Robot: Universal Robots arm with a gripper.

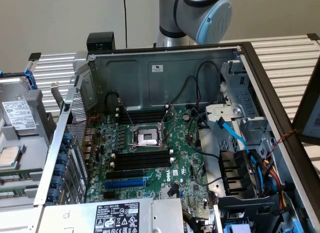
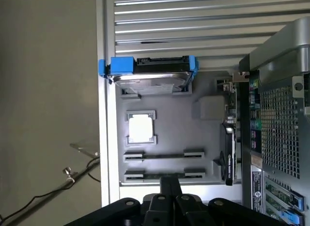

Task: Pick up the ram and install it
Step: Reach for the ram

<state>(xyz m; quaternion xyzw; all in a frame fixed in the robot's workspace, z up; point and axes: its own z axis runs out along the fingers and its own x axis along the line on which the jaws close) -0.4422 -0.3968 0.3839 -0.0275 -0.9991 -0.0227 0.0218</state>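
**Ram not picked yet, gripper shut above the parts tray**

The gripper [image 2: 170, 180] hung over the grey parts tray [image 2: 203, 138], which sat beside the open computer case [image 1: 165, 68], outside it, on the exterior view's left. The jaws were fully closed, finger against finger. I saw nothing pinched between them.

The ram [image 2: 145, 176] stood on its long edge in the tray, in the row of grey holders nearest the fingertips. In the wrist view the fingertips overlapped its middle. Whether they touched it or hovered above it, I could not tell. The next row held another thin dark strip [image 2: 162, 156], possibly a second stick, too thin to be sure. Beyond that sat a pale processor chip [image 2: 141, 128], then a hard drive [image 2: 150, 73] in a blue bracket.

Inside the case, the long black memory slots [image 1: 142, 159] with white end clips looked empty beside the bare processor socket [image 1: 147, 138]. The blue expansion slot [image 1: 125, 183] was empty too.

Progress, as I judged it: early. The gripper was positioned over the stick, but there was no grasp, no lift and no carry across to the board. Seating the stick in a slot was also left to do.
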